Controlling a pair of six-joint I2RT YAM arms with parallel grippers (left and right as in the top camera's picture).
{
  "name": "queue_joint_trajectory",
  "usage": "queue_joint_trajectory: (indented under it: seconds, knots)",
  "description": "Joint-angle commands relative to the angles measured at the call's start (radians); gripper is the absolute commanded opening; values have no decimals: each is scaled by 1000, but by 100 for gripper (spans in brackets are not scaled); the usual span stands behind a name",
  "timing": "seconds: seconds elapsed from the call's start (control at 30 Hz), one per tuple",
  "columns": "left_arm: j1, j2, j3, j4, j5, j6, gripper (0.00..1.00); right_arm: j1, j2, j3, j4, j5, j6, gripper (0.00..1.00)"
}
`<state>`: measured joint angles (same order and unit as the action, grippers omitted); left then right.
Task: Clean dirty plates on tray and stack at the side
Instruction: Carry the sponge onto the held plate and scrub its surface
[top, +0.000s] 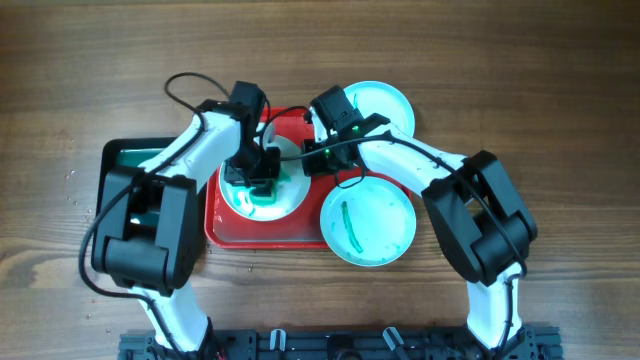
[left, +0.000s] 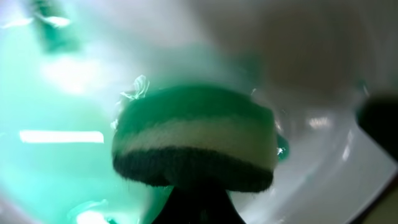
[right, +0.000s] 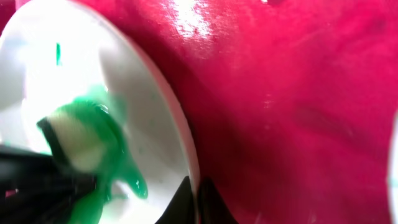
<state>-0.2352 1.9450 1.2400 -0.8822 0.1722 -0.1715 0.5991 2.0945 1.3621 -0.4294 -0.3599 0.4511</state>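
On the red tray (top: 228, 236) lies the white plate (top: 296, 192), against which a green sponge (left: 196, 134) is pressed, clamped in the left gripper (top: 262, 180). The plate's rim is pinched by the right gripper (top: 318, 158). Two mint plates (top: 368, 222) at the tray's right are shown together only overhead, and green smears on the white plate are best seen from the wrists.

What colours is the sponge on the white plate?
The sponge is green, then a cream stripe, then dark; clearest in the left wrist view.
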Motion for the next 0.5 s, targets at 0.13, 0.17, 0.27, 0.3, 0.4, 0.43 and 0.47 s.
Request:
queue_joint_trajectory:
  seconds: [0.13, 0.17, 0.27, 0.3, 0.4, 0.43, 0.47]
  knots:
    - [101, 53, -32, 26, -420, -413, 4, -16, 26, -19, -23, -105, 83, 4]
    - [96, 53, -32, 21, -382, -374, 4, -16, 42, -20, -30, -123, 83, 4]
    - [86, 53, -32, 2, -36, -60, 4, -20, 52, -20, -22, -141, 83, 4]
    - [82, 53, -32, -34, 131, 80, 4, -25, 53, -20, -17, -144, 83, 4]
    - [66, 53, -32, -96, 311, 290, 4, -31, 53, -20, -6, -151, 82, 4]
    - [57, 53, -32, -93, 313, 309, 4, -32, 52, -20, -5, -151, 79, 4]
    - [53, 53, -32, -84, 313, 312, 4, -32, 53, -20, -5, -151, 79, 4]
